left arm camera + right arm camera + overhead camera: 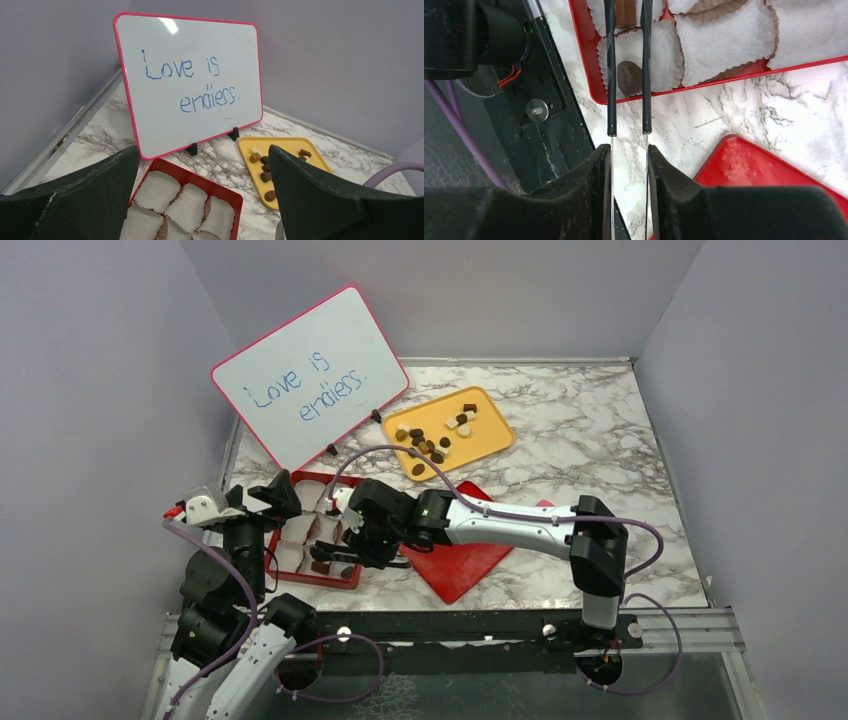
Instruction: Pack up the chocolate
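Observation:
Several chocolate pieces (pixel 435 445), mostly dark brown, lie on a yellow tray (pixel 495 435) at the back. A red box (pixel 290 575) of white paper cups sits at the near left. My right gripper (pixel 629 155) is shut on thin metal tweezers (pixel 611 75) that reach over the box's near corner. One dark chocolate (pixel 627 77) rests in a paper cup (pixel 664 60) between the tweezers' black tips. I cannot tell whether the tips still touch it. My left gripper (pixel 204 152) hangs wide open above the box's far edge (pixel 200 181), holding nothing.
A pink-framed whiteboard (pixel 310 380) reading "Love is endless." stands at the back left. A red rectangular lid (pixel 460 560) lies right of the box. Grey walls enclose the marble table, and a black rail (pixel 549 130) runs along its near edge.

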You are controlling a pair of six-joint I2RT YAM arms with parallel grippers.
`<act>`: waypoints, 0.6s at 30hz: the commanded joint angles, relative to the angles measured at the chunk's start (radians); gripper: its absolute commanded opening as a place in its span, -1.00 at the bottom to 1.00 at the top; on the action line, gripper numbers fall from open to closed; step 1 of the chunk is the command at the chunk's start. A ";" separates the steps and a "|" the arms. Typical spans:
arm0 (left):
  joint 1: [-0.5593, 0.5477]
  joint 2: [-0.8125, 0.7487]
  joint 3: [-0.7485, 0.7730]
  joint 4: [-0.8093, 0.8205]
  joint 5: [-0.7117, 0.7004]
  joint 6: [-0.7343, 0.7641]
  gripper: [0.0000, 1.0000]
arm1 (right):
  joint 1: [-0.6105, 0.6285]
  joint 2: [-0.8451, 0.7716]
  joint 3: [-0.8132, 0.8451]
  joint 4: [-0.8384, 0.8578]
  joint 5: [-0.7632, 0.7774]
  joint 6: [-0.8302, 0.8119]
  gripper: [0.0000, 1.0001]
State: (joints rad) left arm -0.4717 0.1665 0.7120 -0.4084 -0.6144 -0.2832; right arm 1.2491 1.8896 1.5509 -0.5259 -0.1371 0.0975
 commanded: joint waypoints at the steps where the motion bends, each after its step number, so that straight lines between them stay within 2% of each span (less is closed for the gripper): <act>1: 0.001 -0.014 -0.006 0.015 -0.008 0.009 0.98 | 0.007 -0.092 -0.009 0.016 0.084 0.016 -0.30; 4: 0.001 -0.016 -0.007 0.015 -0.004 0.007 0.98 | 0.007 -0.127 -0.020 0.001 0.130 0.016 -0.30; 11: 0.001 -0.008 -0.009 0.014 0.034 -0.012 0.98 | -0.002 -0.219 -0.049 -0.054 0.344 0.004 -0.30; 18: 0.001 0.003 -0.009 0.013 0.120 -0.053 0.98 | -0.080 -0.282 -0.094 -0.111 0.471 0.008 -0.29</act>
State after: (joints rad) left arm -0.4717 0.1661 0.7109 -0.4084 -0.5747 -0.3031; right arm 1.2167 1.6474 1.4830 -0.5831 0.2020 0.1040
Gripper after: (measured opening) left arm 0.990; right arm 0.354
